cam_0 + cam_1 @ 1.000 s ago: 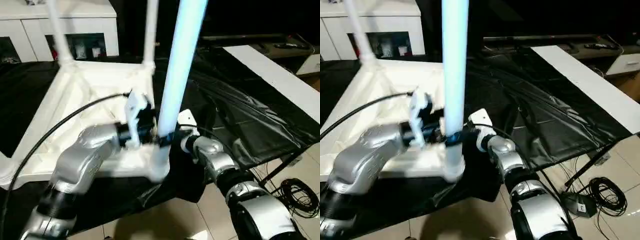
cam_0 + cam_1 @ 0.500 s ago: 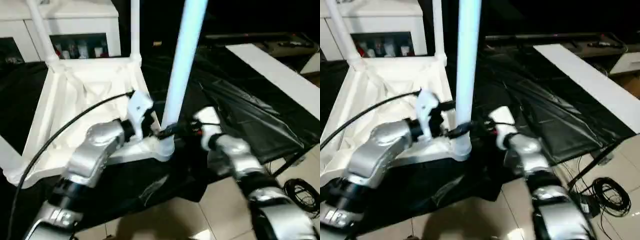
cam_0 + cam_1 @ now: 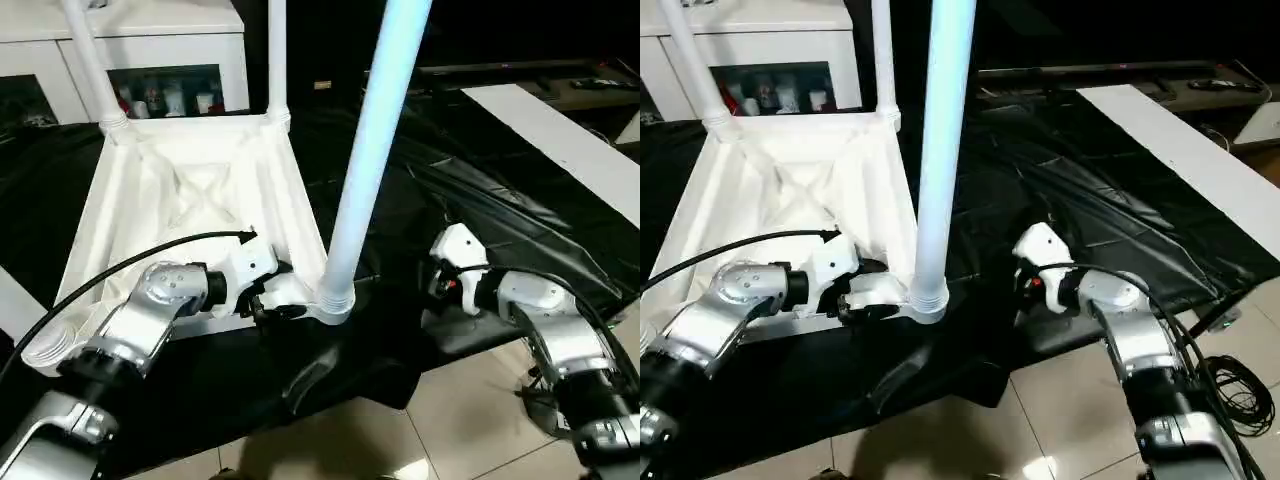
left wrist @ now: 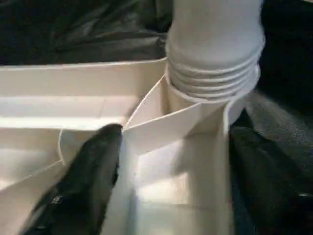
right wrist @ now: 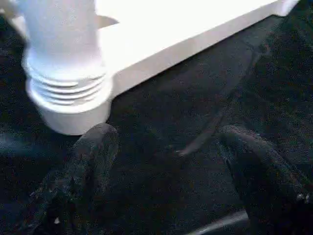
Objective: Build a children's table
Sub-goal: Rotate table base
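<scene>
Your white cabinet (image 3: 150, 60) behind, black sheet (image 3: 1090, 200) over the desk, upside-down tabletop (image 3: 190, 200) on it, near leg (image 3: 365, 150) upright in its corner socket, left tool (image 3: 262, 308) spread at that corner, right tool (image 3: 437, 283) released, apart from it.

Black-draped worktop carrying an upside-down white tabletop

The worktop (image 3: 480, 215) is covered by a crinkled black plastic sheet (image 3: 1110, 200) whose loose edge hangs over the near side toward the tiled floor (image 3: 470, 400). On the sheet the tabletop (image 3: 190, 200) lies with its ribbed underside up, reaching from the worktop's far left part to its near edge. Legs stand upright in its corner sockets: the nearest leg (image 3: 365, 150) at the near right corner, two more (image 3: 277, 55) (image 3: 90, 60) at the far corners. A long white board (image 3: 560, 135) lies flat along the worktop's far right side, well apart from the tabletop. Black cables (image 3: 1230, 385) lie coiled on the floor at the right.
</scene>
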You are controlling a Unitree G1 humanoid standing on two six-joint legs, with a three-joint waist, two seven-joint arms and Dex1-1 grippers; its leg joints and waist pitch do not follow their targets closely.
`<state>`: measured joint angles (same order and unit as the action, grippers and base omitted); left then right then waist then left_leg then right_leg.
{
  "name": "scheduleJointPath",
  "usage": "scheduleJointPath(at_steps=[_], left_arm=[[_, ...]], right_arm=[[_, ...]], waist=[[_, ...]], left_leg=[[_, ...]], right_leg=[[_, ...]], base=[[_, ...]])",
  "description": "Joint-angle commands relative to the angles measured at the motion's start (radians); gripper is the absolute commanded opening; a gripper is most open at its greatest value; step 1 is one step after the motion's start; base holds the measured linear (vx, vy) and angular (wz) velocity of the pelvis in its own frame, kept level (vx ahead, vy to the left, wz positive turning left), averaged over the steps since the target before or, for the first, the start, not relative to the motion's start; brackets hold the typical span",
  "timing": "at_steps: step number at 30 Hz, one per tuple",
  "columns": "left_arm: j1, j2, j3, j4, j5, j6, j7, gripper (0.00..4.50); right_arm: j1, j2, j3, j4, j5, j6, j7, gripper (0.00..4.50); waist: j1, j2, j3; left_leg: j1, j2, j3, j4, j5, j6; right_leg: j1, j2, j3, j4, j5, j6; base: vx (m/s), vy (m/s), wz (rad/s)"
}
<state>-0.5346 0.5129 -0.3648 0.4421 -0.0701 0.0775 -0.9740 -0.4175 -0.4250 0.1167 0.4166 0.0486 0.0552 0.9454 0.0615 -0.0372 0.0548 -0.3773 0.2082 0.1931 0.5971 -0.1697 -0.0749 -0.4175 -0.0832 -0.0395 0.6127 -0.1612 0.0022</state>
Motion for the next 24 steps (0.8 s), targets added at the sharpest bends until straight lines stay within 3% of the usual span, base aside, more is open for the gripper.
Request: scheduleJointPath(at_steps=[1, 3, 4, 5, 8, 12, 13, 15, 16, 24], left_arm=[[-0.016, 0.006, -0.021, 0.024, 0.017, -0.006, -0.020, 3.44], [-0.023, 0.005, -0.018, 0.040, 0.020, -0.013, -0.041, 3.33], [-0.022, 0.012, -0.014, 0.034, 0.014, -0.002, -0.064, 3.31], [-0.022, 0.015, -0.005, 0.034, 0.010, 0.003, -0.083, 3.08], [-0.008, 0.036, 0.024, -0.005, -0.025, 0.065, -0.109, 2.88], [0.007, 0.051, 0.029, -0.034, -0.043, 0.106, -0.123, 2.50], [0.019, 0.060, 0.023, -0.041, -0.039, 0.109, -0.132, 2.46], [0.023, 0.061, 0.021, -0.035, -0.031, 0.101, -0.133, 2.46], [0.024, 0.057, 0.020, -0.024, -0.023, 0.091, -0.127, 2.41], [0.018, 0.062, 0.018, -0.028, -0.006, 0.116, -0.146, 1.67]], right_arm=[[0.013, -0.017, 0.005, -0.048, 0.016, 0.027, 0.001, 3.69], [0.026, -0.022, 0.008, -0.081, 0.021, 0.050, -0.002, 3.69], [0.035, -0.025, 0.006, -0.101, 0.025, 0.071, -0.006, 3.69], [0.045, -0.028, 0.004, -0.126, 0.027, 0.092, -0.006, 3.69], [0.073, -0.036, -0.002, -0.183, 0.028, 0.139, -0.006, 3.69], [0.082, -0.039, 0.001, -0.199, 0.027, 0.152, -0.006, 3.69], [0.083, -0.038, 0.003, -0.202, 0.027, 0.155, -0.006, 3.69], [0.084, -0.037, 0.007, -0.208, 0.027, 0.163, -0.010, 3.69], [0.081, -0.035, 0.010, -0.208, 0.026, 0.164, -0.012, 3.69], [0.089, -0.042, 0.019, -0.238, 0.026, 0.193, -0.019, 3.69]], waist=[[0.004, 0.016, -0.067], [0.004, 0.016, -0.065], [0.004, 0.022, -0.066], [0.002, 0.018, -0.066], [0.003, 0.020, -0.065], [0.000, 0.021, -0.064], [0.003, 0.016, -0.064], [0.001, 0.018, -0.064], [0.001, 0.011, -0.064], [0.004, 0.015, -0.063]], left_leg=[[0.022, 0.016, -0.011, -0.077, -0.338, -0.010], [0.019, 0.015, -0.013, -0.079, -0.335, -0.010], [0.021, 0.016, -0.013, -0.078, -0.339, -0.014], [0.021, 0.015, -0.012, -0.078, -0.344, -0.014], [0.020, 0.016, -0.013, -0.080, -0.343, -0.015], [0.022, 0.016, -0.013, -0.079, -0.355, -0.018], [0.021, 0.019, -0.014, -0.080, -0.346, -0.015], [0.022, 0.018, -0.013, -0.080, -0.344, -0.015], [0.021, 0.018, -0.012, -0.080, -0.341, -0.015], [0.021, 0.018, -0.013, -0.081, -0.337, -0.019]], right_leg=[[0.044, -0.038, 0.028, -0.076, -0.295, -0.185], [0.045, -0.040, 0.028, -0.080, -0.313, -0.180], [0.044, -0.039, 0.028, -0.078, -0.313, -0.179], [0.044, -0.039, 0.028, -0.079, -0.317, -0.178], [0.045, -0.039, 0.028, -0.077, -0.317, -0.178], [0.041, -0.039, 0.028, -0.079, -0.329, -0.183], [0.041, -0.041, 0.029, -0.077, -0.330, -0.184], [0.040, -0.039, 0.029, -0.079, -0.331, -0.180], [0.040, -0.039, 0.029, -0.079, -0.325, -0.180], [0.040, -0.041, 0.030, -0.078, -0.332, -0.170]], base=[[0.000, 0.000, 0.00], [0.000, 0.000, 0.00], [0.000, 0.000, 0.00], [0.000, 0.000, 0.00], [0.000, 0.000, 0.00], [0.000, 0.000, 0.00], [0.000, 0.000, 0.00], [0.000, 0.000, 0.00], [0.000, 0.000, 0.00], [0.000, 0.000, 0.00]])
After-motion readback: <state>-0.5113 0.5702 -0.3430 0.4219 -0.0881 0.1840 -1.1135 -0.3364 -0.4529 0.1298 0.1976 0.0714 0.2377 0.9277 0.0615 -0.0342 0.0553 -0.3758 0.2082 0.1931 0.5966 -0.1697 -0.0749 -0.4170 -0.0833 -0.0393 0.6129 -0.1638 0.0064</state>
